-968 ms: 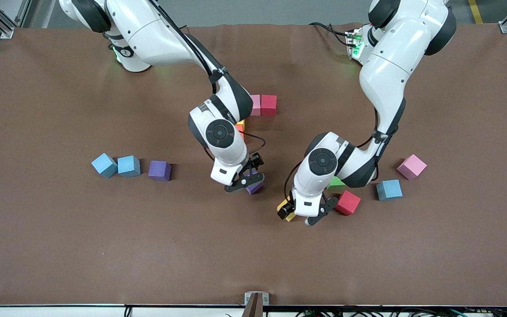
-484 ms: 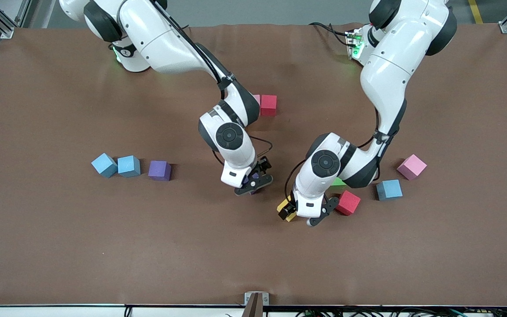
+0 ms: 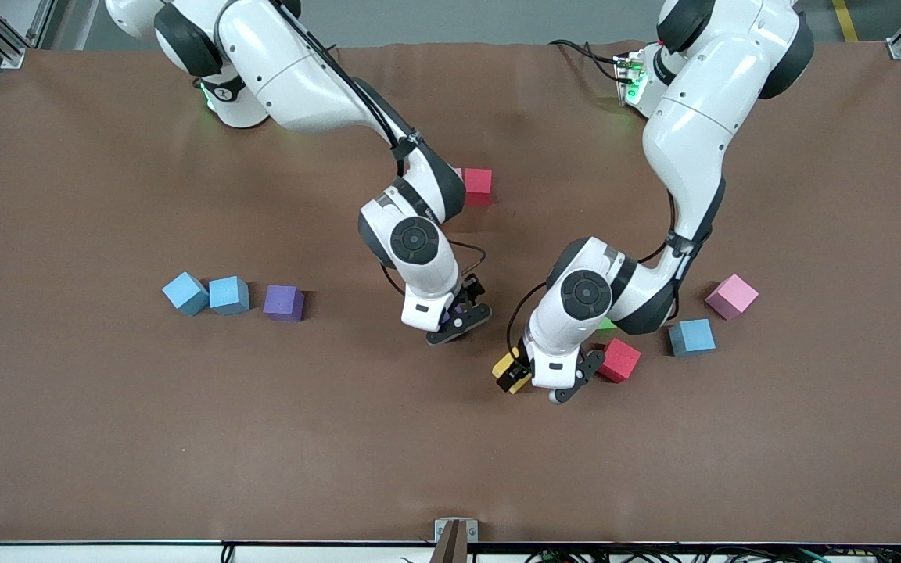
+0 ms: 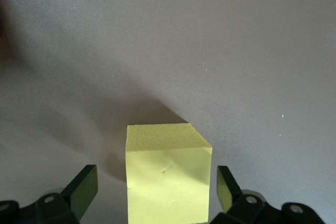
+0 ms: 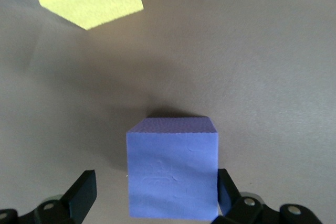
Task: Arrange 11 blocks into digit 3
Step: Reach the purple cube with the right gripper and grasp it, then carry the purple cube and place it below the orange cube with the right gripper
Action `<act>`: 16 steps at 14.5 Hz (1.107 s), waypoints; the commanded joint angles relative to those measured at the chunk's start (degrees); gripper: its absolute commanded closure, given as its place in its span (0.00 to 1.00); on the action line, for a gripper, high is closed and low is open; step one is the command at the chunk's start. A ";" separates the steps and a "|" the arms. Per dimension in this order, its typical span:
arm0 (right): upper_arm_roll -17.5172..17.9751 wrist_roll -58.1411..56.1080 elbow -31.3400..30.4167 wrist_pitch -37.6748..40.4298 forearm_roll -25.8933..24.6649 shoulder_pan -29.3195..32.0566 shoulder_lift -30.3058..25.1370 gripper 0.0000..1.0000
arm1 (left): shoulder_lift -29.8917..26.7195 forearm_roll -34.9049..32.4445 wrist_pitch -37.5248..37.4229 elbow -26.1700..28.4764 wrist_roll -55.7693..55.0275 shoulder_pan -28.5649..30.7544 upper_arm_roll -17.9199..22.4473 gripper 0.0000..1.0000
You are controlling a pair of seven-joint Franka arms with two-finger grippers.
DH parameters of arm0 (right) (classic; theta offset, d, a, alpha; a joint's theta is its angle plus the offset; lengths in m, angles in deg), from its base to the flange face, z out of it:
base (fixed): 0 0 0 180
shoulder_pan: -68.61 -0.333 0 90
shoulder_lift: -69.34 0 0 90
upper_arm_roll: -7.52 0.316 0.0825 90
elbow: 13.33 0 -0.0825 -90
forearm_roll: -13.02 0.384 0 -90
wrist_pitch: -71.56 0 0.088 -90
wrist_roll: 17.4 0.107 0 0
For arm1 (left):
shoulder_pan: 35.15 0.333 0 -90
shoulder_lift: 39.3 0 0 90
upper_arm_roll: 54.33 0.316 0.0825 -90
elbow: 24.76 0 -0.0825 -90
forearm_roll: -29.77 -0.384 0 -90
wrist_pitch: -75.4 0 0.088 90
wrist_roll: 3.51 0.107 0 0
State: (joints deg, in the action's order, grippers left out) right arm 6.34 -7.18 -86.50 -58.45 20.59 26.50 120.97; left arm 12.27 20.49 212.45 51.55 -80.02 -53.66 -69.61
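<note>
My left gripper (image 3: 543, 381) is open and low at the table, its fingers (image 4: 84, 190) on either side of a yellow block (image 4: 167, 174), with a gap on each side. That yellow block (image 3: 510, 371) peeks out from beside the hand. My right gripper (image 3: 462, 314) is open around a purple block (image 5: 172, 169), which the hand almost hides in the front view. A red block (image 3: 478, 182) lies farther from the camera, touching a pink block (image 3: 458, 172) mostly covered by the right arm. No digit 3 shows.
Beside the left hand lie a green block (image 3: 605, 324), a red block (image 3: 619, 360), a blue block (image 3: 691, 337) and a pink block (image 3: 731, 296). Toward the right arm's end sit two light blue blocks (image 3: 185, 293) (image 3: 229, 295) and a purple block (image 3: 284, 303).
The right arm has swung toward the left arm's end and settled over the purple block, now covering the orange and pink blocks. The left hand has hardly moved.
</note>
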 commanded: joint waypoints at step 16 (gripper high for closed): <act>-0.84 9.00 -10.57 1.87 -0.72 2.47 -7.23 0.72 | 1.86 2.78 -0.20 -1.69 1.36 0.23 -0.09 0.00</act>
State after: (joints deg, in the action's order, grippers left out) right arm 5.05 -1.94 -89.64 -55.52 19.66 28.41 118.91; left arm 13.03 21.97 212.47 51.49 -80.00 -53.19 -69.71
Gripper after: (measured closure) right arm 0.396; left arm 0.000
